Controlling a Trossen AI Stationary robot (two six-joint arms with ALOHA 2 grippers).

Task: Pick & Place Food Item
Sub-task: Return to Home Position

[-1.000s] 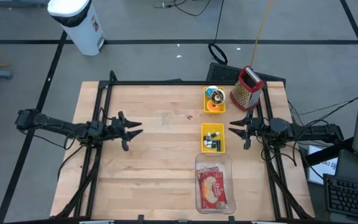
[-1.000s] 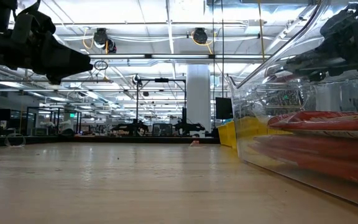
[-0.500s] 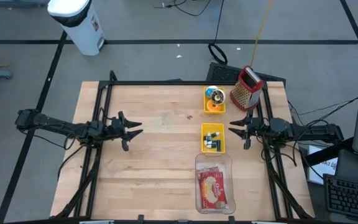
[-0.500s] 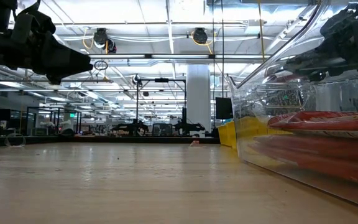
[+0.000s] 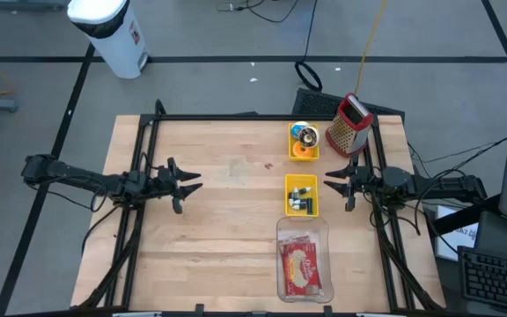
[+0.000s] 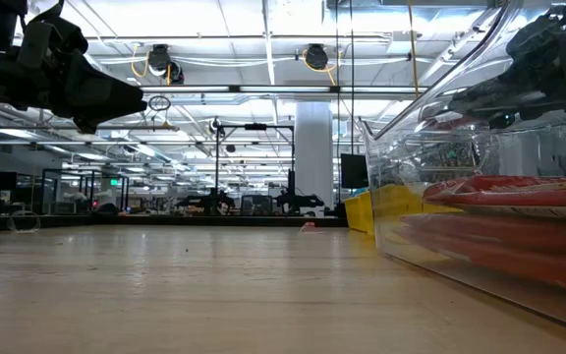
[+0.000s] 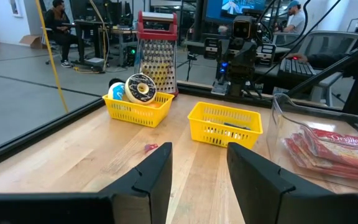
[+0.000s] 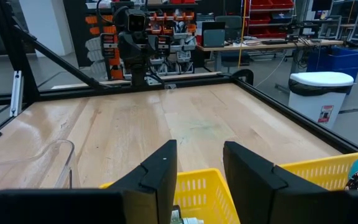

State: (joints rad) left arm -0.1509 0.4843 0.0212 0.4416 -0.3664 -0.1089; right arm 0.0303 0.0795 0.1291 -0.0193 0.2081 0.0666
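My left gripper (image 5: 187, 182) hovers open and level over the table's left half, nothing between its fingers (image 7: 199, 180). My right gripper (image 5: 331, 183) stands open at the right side, facing it, just to the right of a yellow basket (image 5: 302, 195) of small dark items (image 8: 204, 186). A second yellow basket (image 5: 304, 141) farther back holds a toy donut (image 7: 143, 88) and a blue piece. A red food packet (image 5: 301, 267) lies flat in a clear container (image 5: 302, 260) near the front edge.
A red-topped metal grater (image 5: 350, 123) stands at the far right corner beside the donut basket. A black frame (image 5: 236, 116) runs along the table's edges. Bare wood (image 5: 227, 220) stretches between the two grippers. A white bin (image 5: 113, 31) stands on the floor beyond the table.
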